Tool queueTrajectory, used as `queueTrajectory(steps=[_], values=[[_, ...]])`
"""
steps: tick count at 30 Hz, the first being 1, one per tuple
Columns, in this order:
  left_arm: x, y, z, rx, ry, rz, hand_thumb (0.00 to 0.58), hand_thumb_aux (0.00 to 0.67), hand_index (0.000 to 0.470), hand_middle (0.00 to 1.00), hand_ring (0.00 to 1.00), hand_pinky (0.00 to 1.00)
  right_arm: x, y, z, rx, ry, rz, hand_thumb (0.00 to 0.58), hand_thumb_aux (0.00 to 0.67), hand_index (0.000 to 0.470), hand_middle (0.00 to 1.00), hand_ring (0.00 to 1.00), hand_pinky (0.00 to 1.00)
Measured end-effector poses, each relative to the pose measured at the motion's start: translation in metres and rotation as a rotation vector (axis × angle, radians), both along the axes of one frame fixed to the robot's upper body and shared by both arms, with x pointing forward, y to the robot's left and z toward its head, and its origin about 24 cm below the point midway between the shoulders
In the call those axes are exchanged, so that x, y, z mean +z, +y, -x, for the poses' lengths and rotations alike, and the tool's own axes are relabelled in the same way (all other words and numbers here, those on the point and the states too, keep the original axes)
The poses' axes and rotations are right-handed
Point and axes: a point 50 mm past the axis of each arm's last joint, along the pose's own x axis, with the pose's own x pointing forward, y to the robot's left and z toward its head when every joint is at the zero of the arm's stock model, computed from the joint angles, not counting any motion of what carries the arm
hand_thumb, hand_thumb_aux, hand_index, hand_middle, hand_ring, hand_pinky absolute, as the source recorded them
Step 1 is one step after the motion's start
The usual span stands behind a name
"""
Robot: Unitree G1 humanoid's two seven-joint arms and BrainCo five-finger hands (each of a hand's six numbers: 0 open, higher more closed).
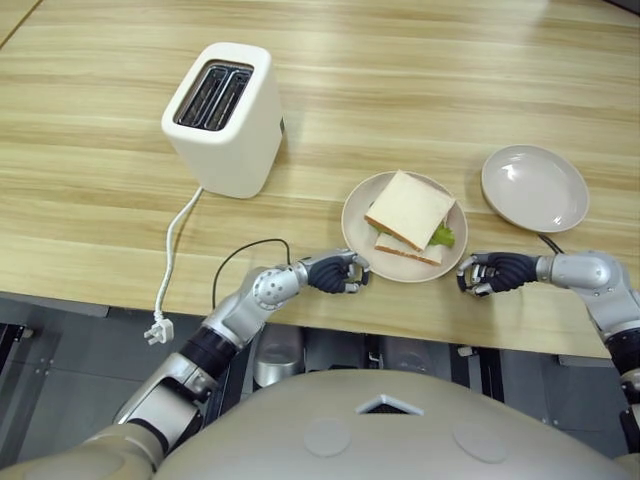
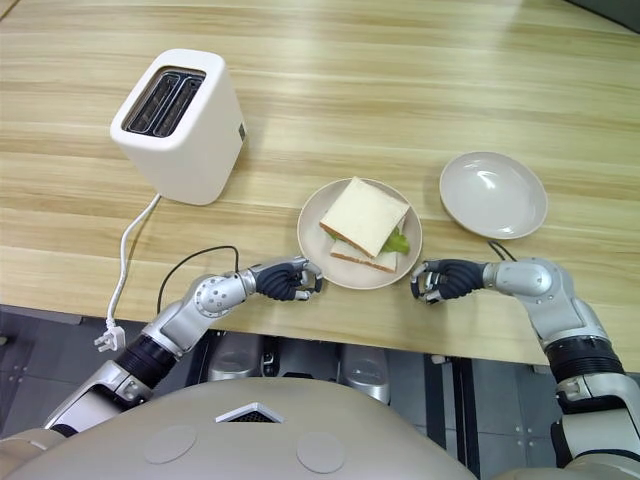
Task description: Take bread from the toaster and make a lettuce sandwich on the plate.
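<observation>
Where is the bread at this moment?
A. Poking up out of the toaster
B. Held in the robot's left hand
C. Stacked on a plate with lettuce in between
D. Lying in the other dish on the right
C: two bread slices lie stacked on the plate with green lettuce peeking out between them, and the slots of the toaster look empty.

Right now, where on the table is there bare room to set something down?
Bare wood runs wide behind the toaster and the empty plate. Crowded: the front edge, where the left hand and right hand flank the sandwich plate.
</observation>
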Motion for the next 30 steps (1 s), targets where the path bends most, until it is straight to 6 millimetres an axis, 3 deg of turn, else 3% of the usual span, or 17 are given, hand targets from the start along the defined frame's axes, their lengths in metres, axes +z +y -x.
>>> queueTrajectory(steps=[3,7,9,16,21,25,26,27,28,29,30], values=[[-0.001,-0.001,-0.008,0.042,-0.043,-0.009,0.580,0.670,0.460,1.00,1.00,1.00,-0.001,0.011,-0.005,0.035,-0.037,-0.005,0.580,0.670,0.460,1.00,1.00,1.00],[0.000,-0.001,-0.042,0.154,-0.131,-0.048,0.580,0.670,0.460,1.00,1.00,1.00,-0.006,0.052,-0.029,0.064,-0.181,-0.116,0.580,0.670,0.460,1.00,1.00,1.00],[-0.001,0.001,-0.054,0.195,-0.164,-0.070,0.580,0.670,0.460,1.00,1.00,1.00,-0.007,0.058,-0.041,0.043,-0.228,-0.136,0.580,0.670,0.460,1.00,1.00,1.00],[0.003,0.004,-0.105,0.372,-0.254,-0.084,0.580,0.670,0.460,1.00,1.00,1.00,-0.007,0.081,-0.107,-0.117,-0.434,-0.108,0.580,0.670,0.460,1.00,1.00,1.00],[0.012,0.011,-0.128,0.432,-0.314,-0.149,0.580,0.670,0.460,1.00,1.00,1.00,-0.007,0.093,-0.125,-0.213,-0.508,-0.119,0.580,0.670,0.460,1.00,1.00,1.00],[0.010,0.015,-0.128,0.467,-0.305,-0.140,0.580,0.670,0.460,1.00,1.00,1.00,-0.007,0.103,-0.128,-0.285,-0.541,-0.190,0.580,0.670,0.460,1.00,1.00,1.00],[0.010,0.016,-0.128,0.473,-0.304,-0.130,0.580,0.670,0.460,1.00,1.00,1.00,-0.008,0.106,-0.127,-0.291,-0.540,-0.228,0.572,0.591,0.406,1.00,1.00,1.00],[0.011,0.016,-0.128,0.480,-0.306,-0.108,0.580,0.670,0.460,1.00,1.00,1.00,-0.008,0.109,-0.125,-0.299,-0.535,-0.273,0.310,0.213,0.146,1.00,1.00,1.00],[0.013,0.017,-0.128,0.486,-0.310,-0.078,0.580,0.670,0.460,1.00,1.00,1.00,-0.010,0.110,-0.121,-0.310,-0.525,-0.326,0.310,0.213,0.146,1.00,1.00,1.00],[0.015,0.018,-0.127,0.489,-0.318,-0.031,0.000,0.000,0.000,0.22,0.22,0.22,-0.011,0.110,-0.116,-0.332,-0.523,-0.393,0.000,0.000,0.000,0.00,0.00,0.00],[0.016,0.019,-0.125,0.489,-0.324,0.003,0.000,0.000,0.000,0.00,0.00,0.00,-0.012,0.109,-0.114,-0.348,-0.527,-0.425,0.000,0.000,0.000,0.00,0.00,0.00]])
